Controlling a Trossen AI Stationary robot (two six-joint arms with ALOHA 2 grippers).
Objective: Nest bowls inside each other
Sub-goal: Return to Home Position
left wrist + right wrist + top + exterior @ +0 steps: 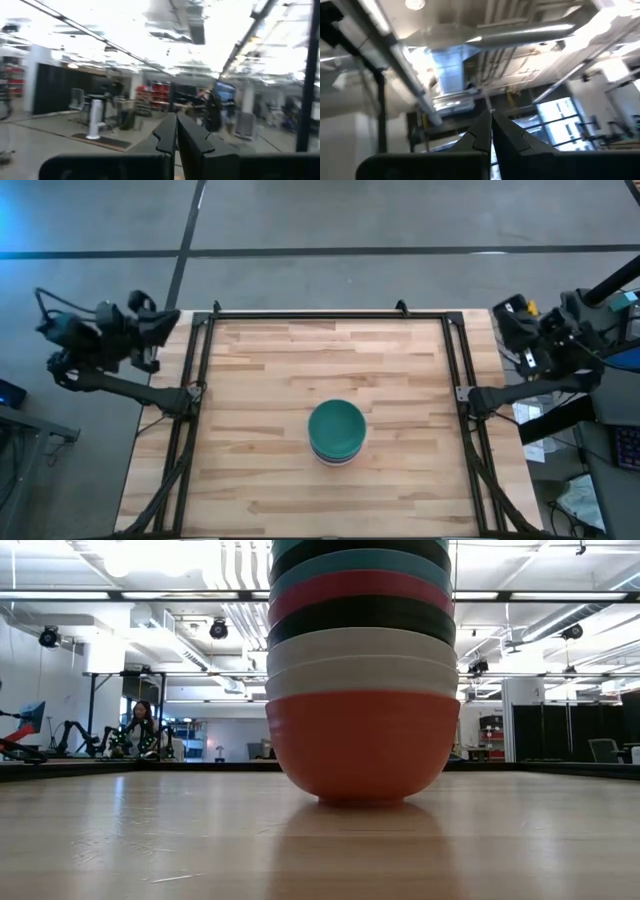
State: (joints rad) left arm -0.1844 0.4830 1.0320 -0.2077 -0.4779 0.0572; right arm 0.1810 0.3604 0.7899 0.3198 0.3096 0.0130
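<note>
The bowls stand as one nested stack (336, 433) near the table's middle, a little toward its near edge. From above only the dark teal top bowl shows fully. In the low view the stack (362, 670) rests by the red-pink bottom bowl's base (362, 795) on the wood; above it come two white rims, then black, magenta, turquoise and black. My left gripper (176, 131) is shut, folded back beyond the table's far-left corner. My right gripper (490, 125) is shut, folded back beyond the far-right corner. Neither is near the stack.
A black metal frame (330, 315) runs along the table's far edge and down both sides. Bare wood (250, 380) surrounds the stack on all sides. Cables and equipment (560, 410) sit off the table's right side. A person (140, 725) shows far off in the room.
</note>
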